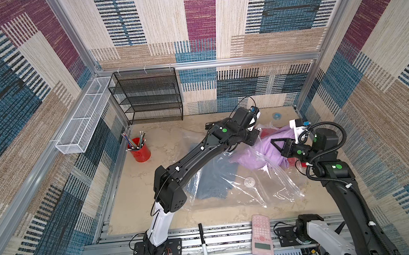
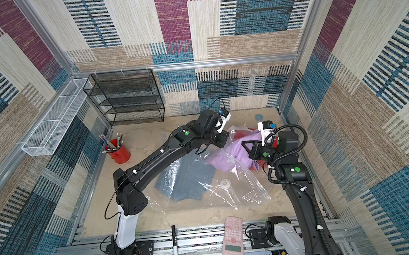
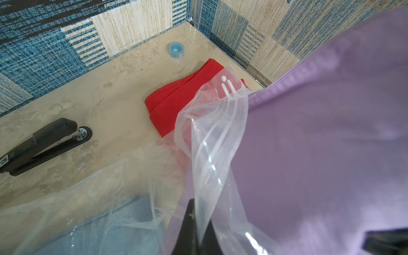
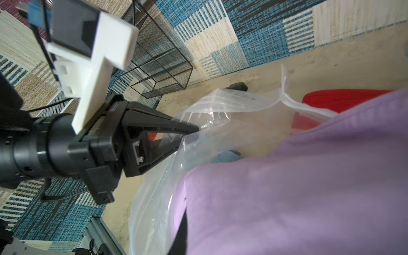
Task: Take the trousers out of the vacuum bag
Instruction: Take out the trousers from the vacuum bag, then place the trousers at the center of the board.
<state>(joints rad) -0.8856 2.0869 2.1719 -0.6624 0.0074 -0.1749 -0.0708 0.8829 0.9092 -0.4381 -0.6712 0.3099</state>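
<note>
Patchwork carpet in blue, plum and cream lines the walls around a beige marbled table (image 1: 169, 209). Largest on it is the vacuum bag (image 1: 271, 185), clear and crinkled, spread from the centre toward 4 o'clock, with its open mouth at about 2 o'clock. A black mesh shelf (image 1: 152, 97) stands at 11 o'clock against the back wall. A white wire basket (image 1: 84, 116) hangs on the side wall at 10 o'clock.

The denim trousers (image 1: 212, 181) lie flat inside the bag at the centre. The lilac trousers (image 1: 257, 156) are bunched at 2 o'clock, up off the table and half out of the mouth. The red trousers (image 3: 174, 103) lie folded on the table at 1 o'clock, with the bag's lip draped over one end.

The left gripper (image 4: 195, 130) is clamped on the bag's zip edge. The right gripper (image 1: 273, 143) looks closed on the lilac trousers, though cloth hides its tips in the wrist view.

A red cup (image 1: 139, 149) of pencils sits at 9 o'clock and a pink calculator (image 1: 261, 235) at 5 o'clock on the front rail. A stapler (image 3: 44, 145) is at 12 o'clock and a marker (image 1: 202, 241) at 6 o'clock. The bag's white valve (image 1: 249, 181) is just right of centre, and a roll of tape (image 3: 176, 50) is at 1 o'clock by the back wall.
</note>
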